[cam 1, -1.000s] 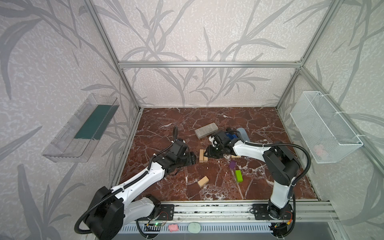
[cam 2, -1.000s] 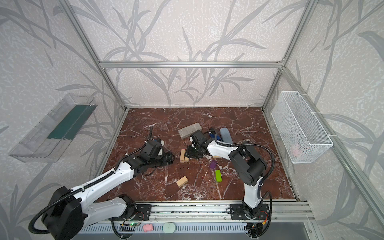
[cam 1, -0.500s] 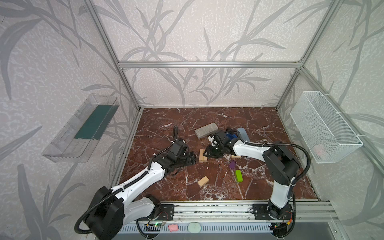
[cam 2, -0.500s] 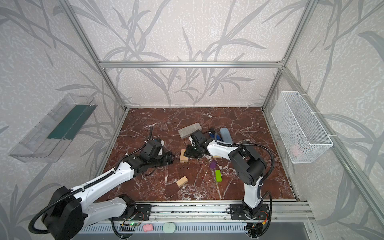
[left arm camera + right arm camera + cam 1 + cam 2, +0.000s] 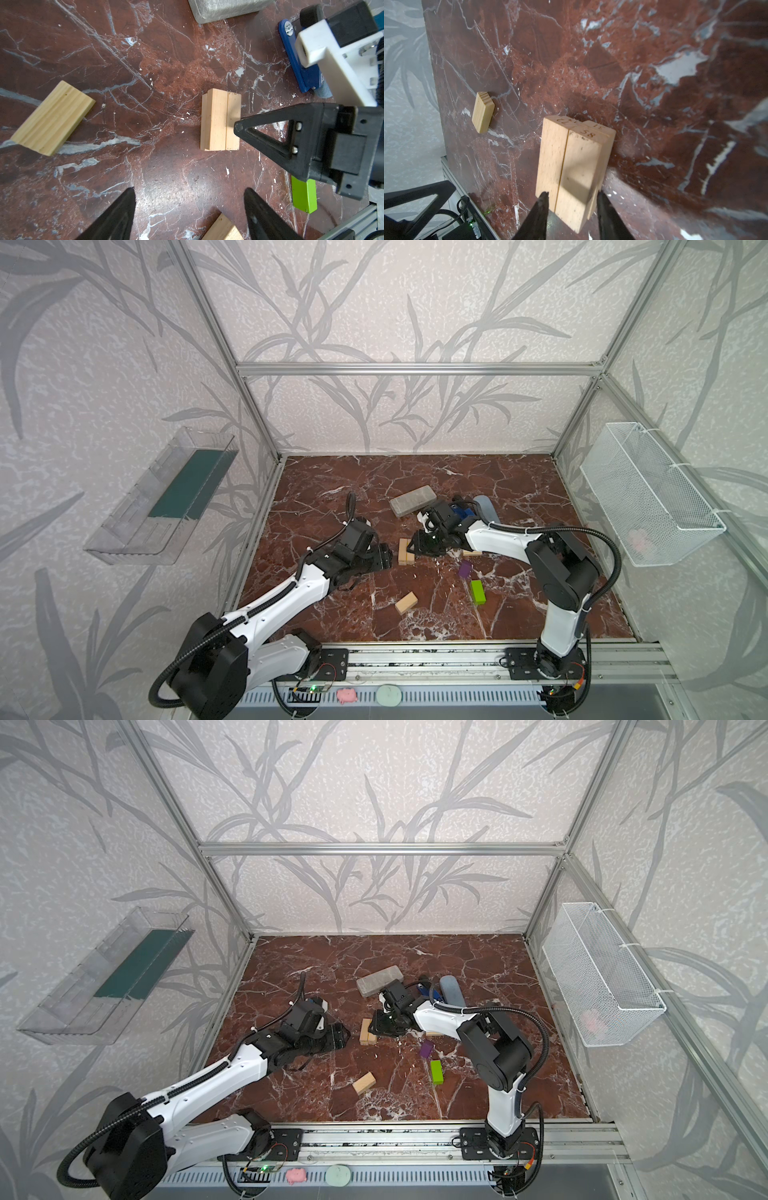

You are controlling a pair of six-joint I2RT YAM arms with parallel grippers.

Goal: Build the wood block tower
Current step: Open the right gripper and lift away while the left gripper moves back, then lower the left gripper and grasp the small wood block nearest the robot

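Right wrist view: right fingers (image 5: pixel 537 216) at the stacked wood blocks (image 5: pixel 571 162), grip unclear; left fingers (image 5: pixel 116 218) spread, empty.

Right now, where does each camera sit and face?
Top views: high over the front rail, looking down at the table; left arm and right arm show.
Left wrist: above the stacked blocks, looking down; left gripper tips and right gripper show.
Right wrist: low, facing those blocks; right gripper tips show.
All share the stacked blocks.

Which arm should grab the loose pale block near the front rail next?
Left, probably. The left hand is open, empty and free to reach the loose pale block; the right hand is occupied at the stack, straddling its top layer.
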